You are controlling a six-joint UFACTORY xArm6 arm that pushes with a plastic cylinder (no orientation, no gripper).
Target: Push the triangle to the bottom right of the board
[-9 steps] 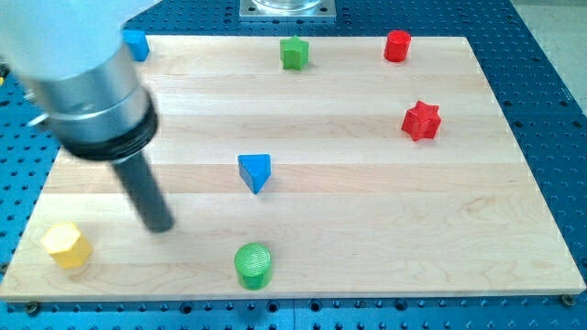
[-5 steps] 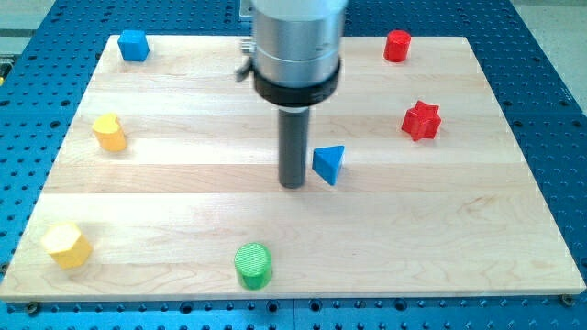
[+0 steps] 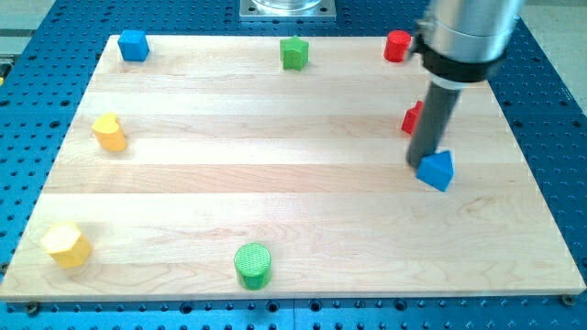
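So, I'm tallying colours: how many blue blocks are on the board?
2. A blue cube sits at the view's top left corner. The blue triangle lies right of centre, with my tip against its left edge. None seems hidden.

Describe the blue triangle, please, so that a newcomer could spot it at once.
Start at the wooden board's right side, where my tip rests. The blue triangle sits just to the tip's right, below the half-hidden red block. It is the only blue triangle here.
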